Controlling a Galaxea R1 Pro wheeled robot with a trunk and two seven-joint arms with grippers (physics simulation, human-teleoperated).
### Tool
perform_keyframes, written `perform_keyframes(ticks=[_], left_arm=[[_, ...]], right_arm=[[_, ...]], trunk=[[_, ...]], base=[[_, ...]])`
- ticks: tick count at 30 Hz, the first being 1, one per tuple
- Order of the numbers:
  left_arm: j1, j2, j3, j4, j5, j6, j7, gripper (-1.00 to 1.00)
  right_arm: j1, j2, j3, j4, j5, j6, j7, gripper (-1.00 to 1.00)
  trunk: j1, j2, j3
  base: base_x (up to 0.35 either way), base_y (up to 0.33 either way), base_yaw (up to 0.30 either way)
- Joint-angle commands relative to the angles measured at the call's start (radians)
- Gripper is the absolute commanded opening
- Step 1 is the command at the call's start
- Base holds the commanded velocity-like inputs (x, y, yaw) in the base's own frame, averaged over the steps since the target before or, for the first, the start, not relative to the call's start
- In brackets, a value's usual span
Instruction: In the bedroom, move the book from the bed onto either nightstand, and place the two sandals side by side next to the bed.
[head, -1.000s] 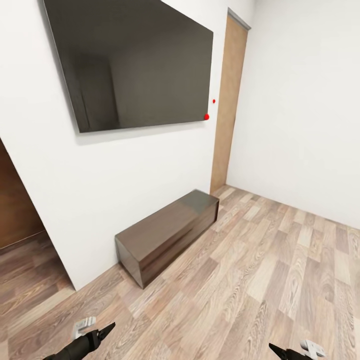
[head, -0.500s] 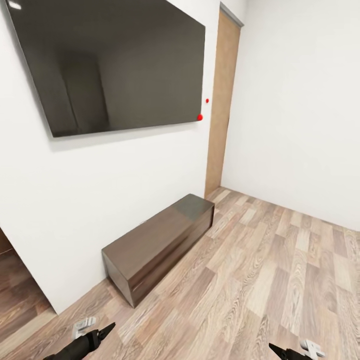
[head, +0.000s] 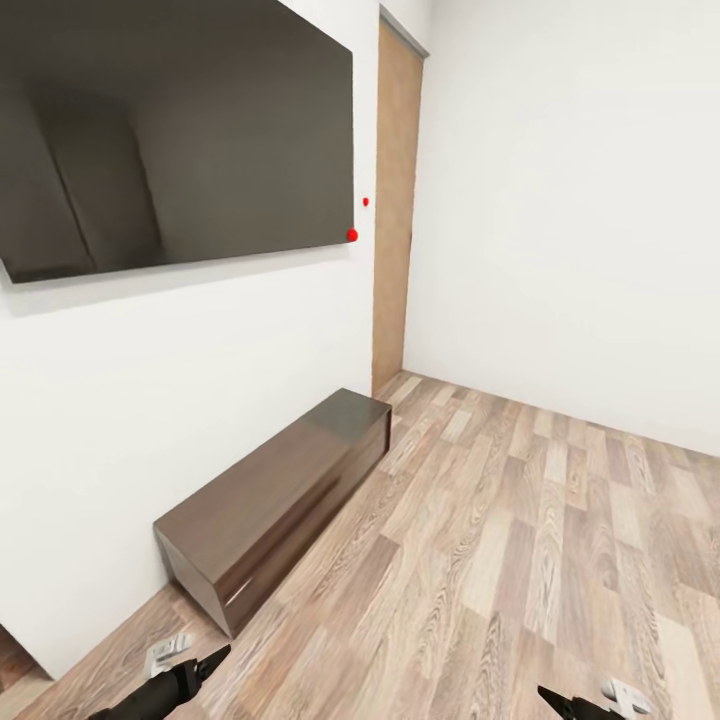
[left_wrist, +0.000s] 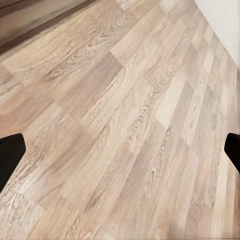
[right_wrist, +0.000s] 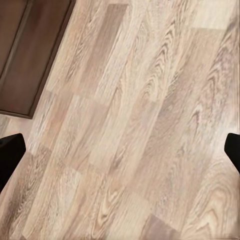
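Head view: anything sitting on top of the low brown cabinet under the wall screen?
No. The low brown cabinet shows a bare glossy top, standing on the wood floor against the white wall below the dark screen.

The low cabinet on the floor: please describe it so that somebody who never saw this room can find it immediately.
Find the big dark screen hanging on the white wall. Directly below it, on the wood plank floor, a long, low, dark brown cabinet stands against that wall. It is a plain glossy box, darker than the light-brown door in the corner beyond its far end.
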Motion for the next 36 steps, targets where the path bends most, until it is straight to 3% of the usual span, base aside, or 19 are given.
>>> perform_keyframes(ticks=[1, 36], left_arm=[[-0.001, 0.000, 0.007, 0.000, -0.011, -0.007, -0.002, 1.00], [-0.001, 0.000, 0.007, 0.000, -0.011, -0.007, -0.002, 1.00]], right_arm=[[-0.001, 0.000, -0.008, 0.002, 0.006, -0.002, 0.004, 1.00], [-0.001, 0.000, -0.008, 0.002, 0.007, 0.000, 0.004, 1.00]], trunk=[[0.000, -0.001, -0.001], [0.000, -0.001, -0.012]], base=[[0.002, 0.000, -0.280], [0.000, 0.000, -0.256]])
